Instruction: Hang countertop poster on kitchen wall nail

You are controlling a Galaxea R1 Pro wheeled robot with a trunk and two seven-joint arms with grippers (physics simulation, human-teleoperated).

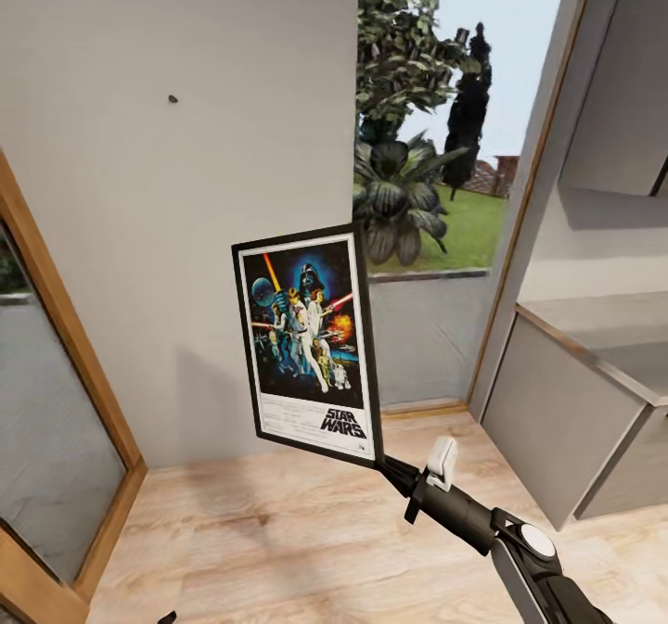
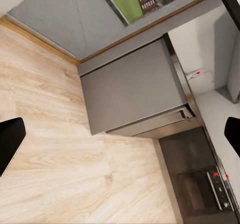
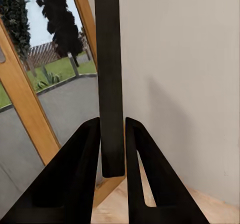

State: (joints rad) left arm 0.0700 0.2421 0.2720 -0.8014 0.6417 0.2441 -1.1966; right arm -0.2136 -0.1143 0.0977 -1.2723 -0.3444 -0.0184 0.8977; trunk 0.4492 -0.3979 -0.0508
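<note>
The poster stands upright in the air before the wall, clear of the floor, with the right gripper at its lower right corner. A nail sits on the wall above and left of it. A window lies right of the wall, and a cabinet further right.

the floor is seen as pale wood planks, matt. the wall is rendered smooth and matt grey. the poster is printed glossy, framed in black.
</note>
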